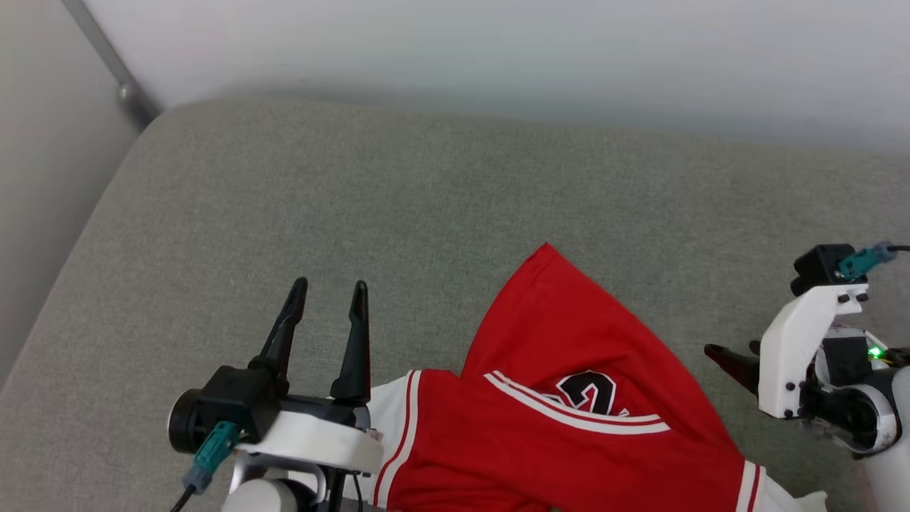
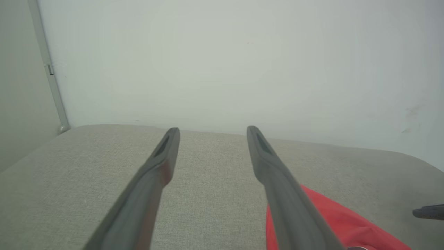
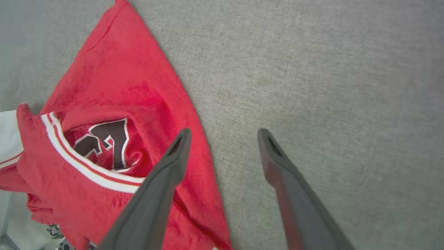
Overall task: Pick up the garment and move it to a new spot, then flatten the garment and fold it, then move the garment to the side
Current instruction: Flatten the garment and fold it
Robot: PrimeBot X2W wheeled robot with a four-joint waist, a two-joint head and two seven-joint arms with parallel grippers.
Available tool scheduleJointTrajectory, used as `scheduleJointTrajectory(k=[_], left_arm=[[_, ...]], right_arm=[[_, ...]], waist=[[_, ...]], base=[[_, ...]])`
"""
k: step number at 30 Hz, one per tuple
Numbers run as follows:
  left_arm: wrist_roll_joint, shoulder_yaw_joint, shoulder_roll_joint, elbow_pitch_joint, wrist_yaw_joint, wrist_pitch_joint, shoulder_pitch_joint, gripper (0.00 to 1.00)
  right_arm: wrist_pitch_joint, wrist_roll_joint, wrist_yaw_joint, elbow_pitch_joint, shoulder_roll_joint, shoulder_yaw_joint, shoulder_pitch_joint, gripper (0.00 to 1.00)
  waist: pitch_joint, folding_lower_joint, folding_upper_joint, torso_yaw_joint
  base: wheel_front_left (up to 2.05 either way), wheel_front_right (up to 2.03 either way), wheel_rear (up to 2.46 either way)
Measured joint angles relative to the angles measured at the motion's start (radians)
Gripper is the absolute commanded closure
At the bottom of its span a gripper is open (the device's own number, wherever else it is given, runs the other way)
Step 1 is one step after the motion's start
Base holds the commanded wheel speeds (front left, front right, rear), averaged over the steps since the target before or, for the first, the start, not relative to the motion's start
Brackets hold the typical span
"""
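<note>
The garment (image 1: pixel 569 334) is a red jersey with white sleeves and red-and-white trim. It lies crumpled on the grey fabric surface (image 1: pixel 398 199) near the front edge, with part of a black white-outlined number showing. My left gripper (image 1: pixel 328 291) stands open and empty just left of the garment, above a white sleeve. In the left wrist view its fingers (image 2: pixel 212 132) point toward the back wall, and a red corner of the garment (image 2: pixel 333 218) lies at the lower right. My right gripper (image 1: pixel 732 353) is open just right of the garment. In the right wrist view it (image 3: pixel 224 133) hovers over the garment's (image 3: pixel 121 86) right edge.
A pale wall (image 1: pixel 498 50) runs along the back of the surface. A grey pipe (image 1: pixel 106 57) comes down at the back left corner. The surface's left edge (image 1: pixel 78 242) is rounded and meets a pale wall panel. My right gripper's fingertip (image 2: pixel 428 211) shows at the left wrist view's right edge.
</note>
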Motion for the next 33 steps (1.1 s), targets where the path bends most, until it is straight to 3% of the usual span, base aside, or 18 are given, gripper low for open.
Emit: scheduleJointTrajectory(k=[12,13,14,15,21,25,29,33], left_arm=[[0.009,-0.023,-0.037,0.061,-0.021,-0.036,-0.090,0.00],[0.010,-0.023,-0.038,0.065,-0.022,-0.038,-0.091,0.00],[0.011,-0.022,-0.039,0.070,-0.022,-0.040,-0.092,0.00],[0.011,-0.019,-0.039,0.076,-0.024,-0.043,-0.094,0.00],[0.014,-0.013,-0.039,0.091,-0.024,-0.044,-0.093,0.00],[0.014,-0.008,-0.037,0.095,-0.025,-0.045,-0.090,0.00],[0.014,-0.003,-0.030,0.093,-0.023,-0.045,-0.084,0.00],[0.014,-0.001,-0.026,0.089,-0.020,-0.045,-0.078,0.00]], right_arm=[[0.127,0.100,0.000,0.102,-0.080,0.224,-0.157,0.00],[0.133,0.107,0.000,0.107,-0.087,0.237,-0.165,0.13],[0.135,0.116,0.000,0.110,-0.092,0.250,-0.172,0.77],[0.127,0.129,0.000,0.116,-0.101,0.274,-0.184,1.00],[0.031,0.138,0.000,0.087,-0.117,0.360,-0.222,1.00],[-0.036,0.129,0.000,0.042,-0.154,0.359,-0.286,1.00],[-0.089,0.101,0.000,0.019,-0.187,0.287,-0.312,1.00],[-0.144,0.077,0.000,0.044,-0.206,0.132,-0.294,1.00]], waist=[[0.162,0.0000,0.0000,0.062],[0.165,0.0000,0.0001,0.064],[0.166,0.0000,0.0000,0.064],[0.164,0.0000,0.0000,0.061],[0.140,0.0000,0.0000,0.043],[0.121,0.0000,0.0000,0.022],[0.105,0.0000,0.0000,-0.003],[0.095,0.0000,0.0000,-0.028]], base=[[0.00,0.00,0.00],[0.00,0.00,0.00],[0.00,0.00,0.00],[0.00,0.00,0.00],[0.00,0.00,0.00],[0.00,0.00,0.00],[0.00,0.00,0.00],[0.00,0.00,0.00]])
